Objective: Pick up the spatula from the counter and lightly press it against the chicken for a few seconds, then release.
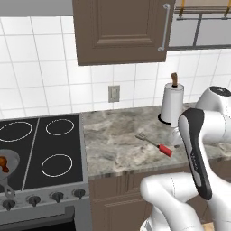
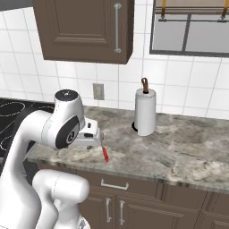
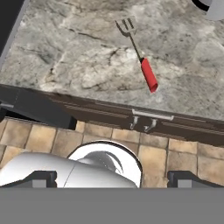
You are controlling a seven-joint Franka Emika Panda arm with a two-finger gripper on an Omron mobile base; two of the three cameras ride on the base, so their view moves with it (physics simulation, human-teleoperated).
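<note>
Grey-veined stone forms the surface (image 1: 113,144), and the spatula (image 1: 161,148) lies flat on it near its front edge. The red handle points toward the near right and the slotted head toward the far left. A paper towel roll (image 1: 173,104) stands upright behind it by the tiled wall. Well apart to the left, on the stove (image 1: 49,140), the chicken (image 1: 3,163) sits in a pan (image 1: 11,158). The gripper (image 3: 112,177) hangs above the surface's near edge, its fingers (image 3: 41,178) released and spread wide, grasping nothing, clear of the spatula.
</note>
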